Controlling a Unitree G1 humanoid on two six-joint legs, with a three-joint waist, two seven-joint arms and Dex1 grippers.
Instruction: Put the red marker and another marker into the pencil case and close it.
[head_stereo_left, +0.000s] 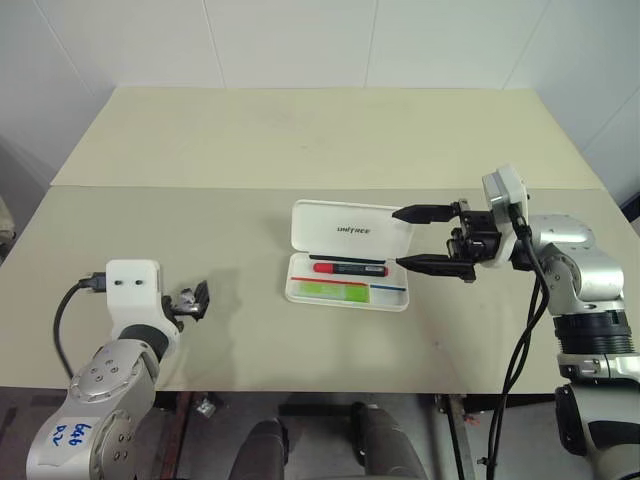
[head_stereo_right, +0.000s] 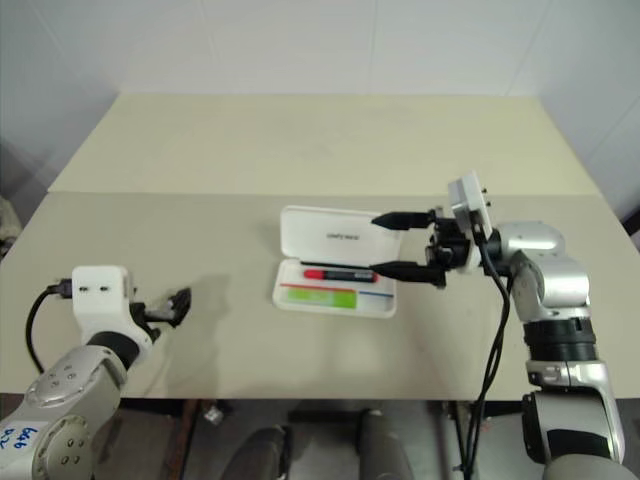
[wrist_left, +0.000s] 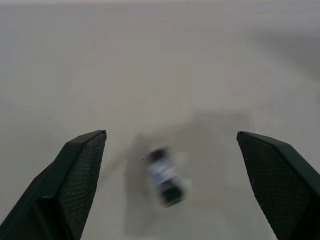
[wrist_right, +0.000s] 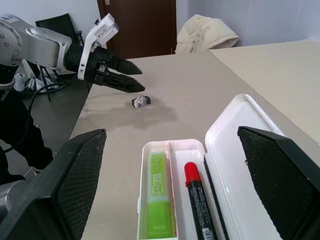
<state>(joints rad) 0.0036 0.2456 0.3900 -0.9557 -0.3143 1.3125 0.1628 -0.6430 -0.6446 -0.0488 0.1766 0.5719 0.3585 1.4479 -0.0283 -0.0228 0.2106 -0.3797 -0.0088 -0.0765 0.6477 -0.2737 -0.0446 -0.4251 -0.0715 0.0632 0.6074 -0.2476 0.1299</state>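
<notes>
So, the small object under the left gripper still has to go in before closing.
Case: pencil case sits mid-frame on the table, lid swung open toward the top of the frame and lying back, tray nearer the bottom.
Contents: red marker lies in the tray lane nearest the hinge; green highlighter in the lane beside it. Both look fully seated, nothing poking over the rim.
Right gripper: fingers spread wide, nothing pinched, just right of the case's right end, one finger level with the lid and one level with the tray.
Left gripper: fingers apart, empty, far left of frame, well apart from the case, hovering near a small dark clip-like object on the table.
Step in hand: the left gripper reaching for the small object on the table, judging by the layout.
How to shut the lid afterwards: get a right finger under or behind the lid's far edge and sweep it over the hinge toward the tray, then press down on the free long edge to latch.
Risk: the case is light and unbraced, so a sideways push probably slides it; keep the force downward.
Check: the marker cap sits close to the hinge, so a pinch could stop the lid.
</notes>
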